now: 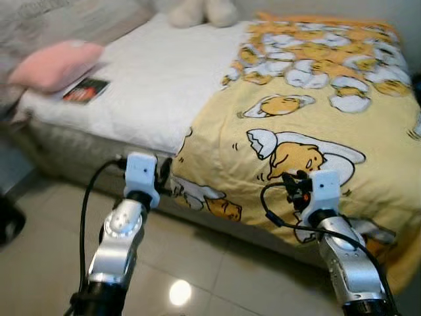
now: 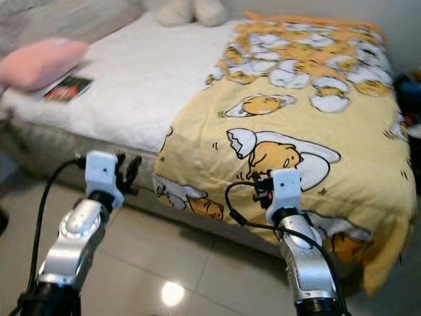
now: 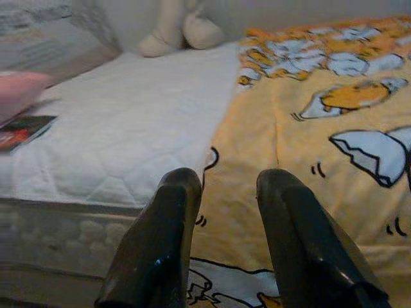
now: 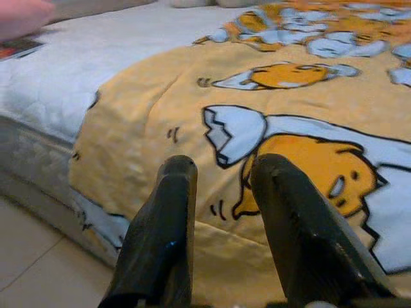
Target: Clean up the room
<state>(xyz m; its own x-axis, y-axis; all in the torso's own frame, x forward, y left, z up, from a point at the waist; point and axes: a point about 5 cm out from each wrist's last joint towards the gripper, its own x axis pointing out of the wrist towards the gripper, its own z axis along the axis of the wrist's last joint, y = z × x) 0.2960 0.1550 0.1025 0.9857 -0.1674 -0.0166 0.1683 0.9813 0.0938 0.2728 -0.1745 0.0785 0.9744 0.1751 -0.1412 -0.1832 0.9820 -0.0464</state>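
A bed stands before me with a white quilted mattress (image 1: 151, 85). A yellow blanket (image 1: 309, 112) printed with egg characters covers its right part and hangs over the near edge. A pink pillow (image 1: 56, 64) lies at the bed's left, with a dark red booklet (image 1: 85, 90) beside it. My left gripper (image 3: 228, 183) is raised in front of the bed's edge, near the blanket's left border, open and holding nothing. My right gripper (image 4: 221, 168) hovers just short of the blanket's overhanging front, also open and empty.
A cream plush toy (image 1: 200, 12) sits at the head of the bed. Glossy beige floor tiles (image 1: 197, 263) lie between me and the bed. A dark object (image 1: 10, 224) rests on the floor at far left.
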